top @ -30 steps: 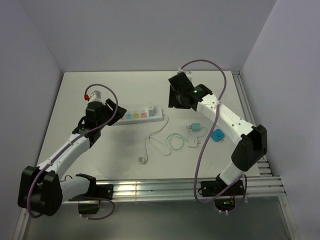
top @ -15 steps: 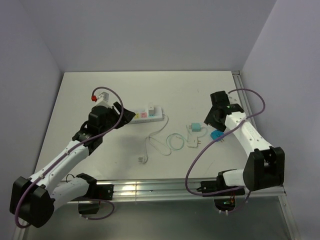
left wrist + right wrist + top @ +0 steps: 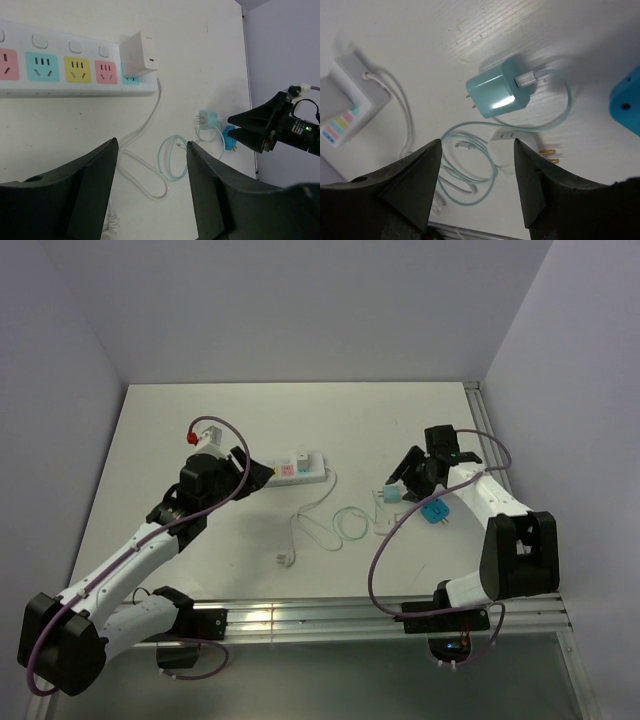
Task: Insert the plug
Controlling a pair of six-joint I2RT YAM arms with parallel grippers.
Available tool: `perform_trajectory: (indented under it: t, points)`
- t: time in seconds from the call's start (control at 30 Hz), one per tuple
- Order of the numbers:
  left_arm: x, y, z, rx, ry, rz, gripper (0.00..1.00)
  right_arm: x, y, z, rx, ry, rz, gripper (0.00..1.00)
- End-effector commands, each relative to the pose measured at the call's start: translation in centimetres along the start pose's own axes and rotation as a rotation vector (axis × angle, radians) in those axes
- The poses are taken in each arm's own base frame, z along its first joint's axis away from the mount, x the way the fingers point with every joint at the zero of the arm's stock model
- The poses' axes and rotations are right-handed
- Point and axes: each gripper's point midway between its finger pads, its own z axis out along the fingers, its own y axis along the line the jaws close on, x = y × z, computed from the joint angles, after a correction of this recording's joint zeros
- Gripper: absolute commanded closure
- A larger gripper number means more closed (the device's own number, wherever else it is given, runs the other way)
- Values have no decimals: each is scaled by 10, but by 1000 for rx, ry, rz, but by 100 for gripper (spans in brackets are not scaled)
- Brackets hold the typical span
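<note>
A white power strip (image 3: 297,466) with coloured sockets lies left of centre; it also shows in the left wrist view (image 3: 65,67), with a white charger (image 3: 140,54) plugged into its right end. A teal plug (image 3: 391,496) with a coiled teal cable lies on the table, also in the right wrist view (image 3: 498,94). My right gripper (image 3: 402,476) hovers open just above it, jaws wide (image 3: 477,145). My left gripper (image 3: 256,472) is open and empty over the strip's left part (image 3: 151,150).
A blue plug (image 3: 435,512) lies right of the teal one. A small white adapter (image 3: 512,140) with brass prongs lies below the teal plug. A white cable (image 3: 310,515) loops from the strip to a plug (image 3: 287,558). Aluminium rails (image 3: 500,590) edge the table.
My right arm swung from the table's far centre to the right and down over the teal plug. My left gripper shifted a little right along the strip.
</note>
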Motion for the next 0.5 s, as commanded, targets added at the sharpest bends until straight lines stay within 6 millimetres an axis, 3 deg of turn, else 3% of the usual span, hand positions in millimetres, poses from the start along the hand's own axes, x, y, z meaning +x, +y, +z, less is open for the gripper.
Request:
perform_trajectory:
  t: [0.0, 0.13, 0.17, 0.47]
  points:
    - [-12, -15, -8, 44, -30, 25, 37, -3, 20, 9, -88, 6, 131, 33]
    - [-14, -18, -11, 48, -34, 28, 37, -10, 16, 15, -54, -36, 227, 31]
    - [-14, -17, -12, 44, -33, 29, 37, -11, 13, 16, -24, -41, 273, 26]
    - [-18, -20, -12, 44, -41, 24, 36, -23, 7, 18, 104, -114, 427, 25]
